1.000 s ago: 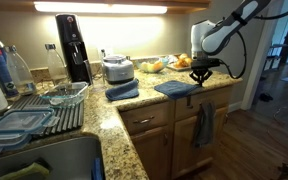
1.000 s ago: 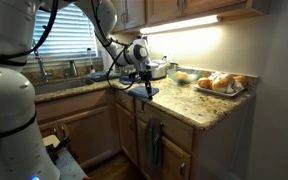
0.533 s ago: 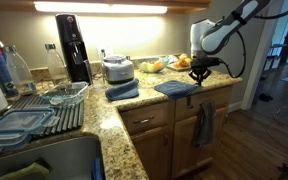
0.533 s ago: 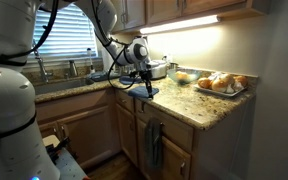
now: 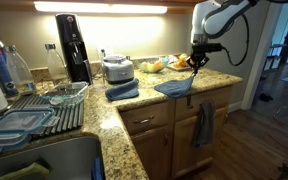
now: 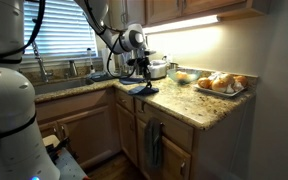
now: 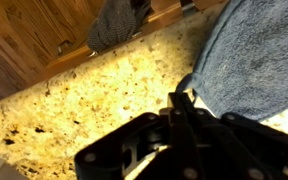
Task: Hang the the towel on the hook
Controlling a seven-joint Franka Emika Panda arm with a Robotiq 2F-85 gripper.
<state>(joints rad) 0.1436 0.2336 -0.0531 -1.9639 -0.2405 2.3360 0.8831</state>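
The towel (image 5: 172, 89) is slate-blue and lies on the granite counter near its front edge. It also shows in the other exterior view (image 6: 144, 89) and at the right of the wrist view (image 7: 254, 55). My gripper (image 5: 195, 66) holds the towel's far corner up off the counter in both exterior views (image 6: 139, 72). In the wrist view its fingers (image 7: 181, 98) are pressed together, with the towel's edge curling up to their tips. No hook shows clearly. A darker grey-blue towel (image 5: 203, 124) hangs on the cabinet front below.
A thick folded blue towel (image 5: 122, 91) lies by a food processor (image 5: 117, 68). A fruit tray (image 6: 220, 84) stands at the counter's end. A dish rack (image 5: 44, 108) and the sink (image 5: 44, 160) are nearer. The counter edge (image 7: 104, 55) drops to the wood floor.
My gripper has risen a little above the counter. The towel's far corner seems to have lifted with it. The rest of the towel still lies flat.
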